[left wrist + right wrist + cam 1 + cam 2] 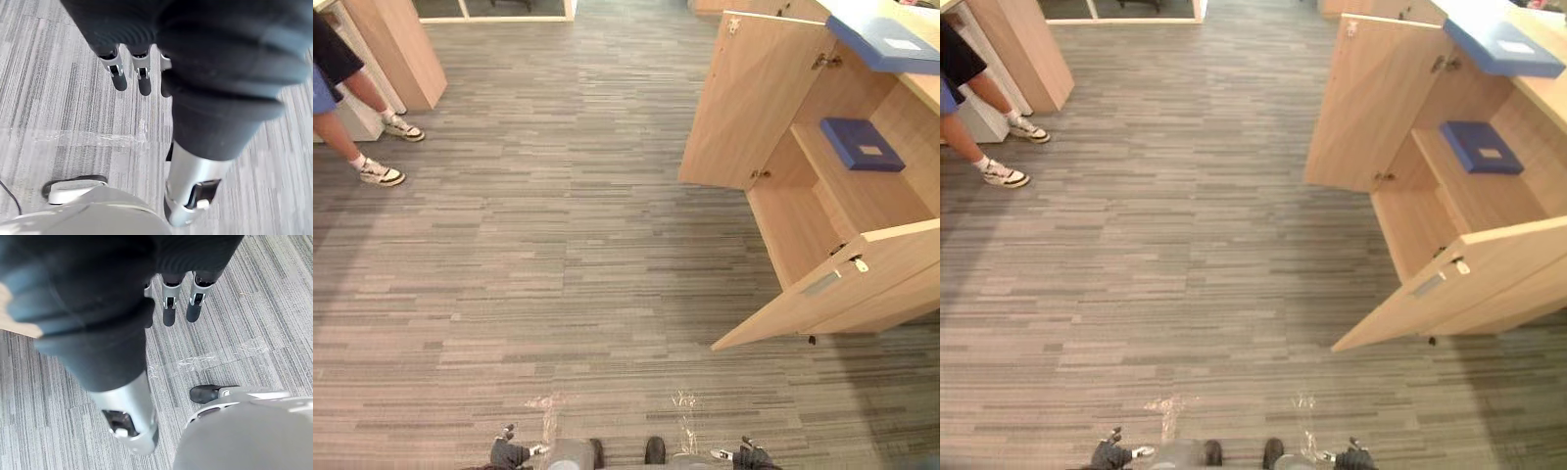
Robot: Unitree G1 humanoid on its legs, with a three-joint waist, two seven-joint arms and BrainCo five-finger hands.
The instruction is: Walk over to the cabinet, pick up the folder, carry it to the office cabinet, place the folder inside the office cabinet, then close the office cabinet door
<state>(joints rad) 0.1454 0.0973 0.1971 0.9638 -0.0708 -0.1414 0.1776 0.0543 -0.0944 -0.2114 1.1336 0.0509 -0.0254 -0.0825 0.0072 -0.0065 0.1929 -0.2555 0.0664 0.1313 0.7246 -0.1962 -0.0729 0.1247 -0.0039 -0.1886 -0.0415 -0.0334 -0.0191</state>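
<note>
Left hand (119, 78) low over the carpet floor (558, 245), fingers straight and apart, nothing held; right hand (168, 313) likewise. Ahead on the right, office cabinet (793, 225) with both doors (744, 98) swung wide. Blue folder (886, 44) flat on its top; second blue folder (862, 144) on the inner shelf (886, 196). Person's shoe (382, 174) far left.

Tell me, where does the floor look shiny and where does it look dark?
Left eye view: strips of clear tape near the bottom glint pale on the carpet. The carpet turns darker at the left, near the person's shoes. Left wrist view and right wrist view: tape shines whitish across the carpet there too.
</note>
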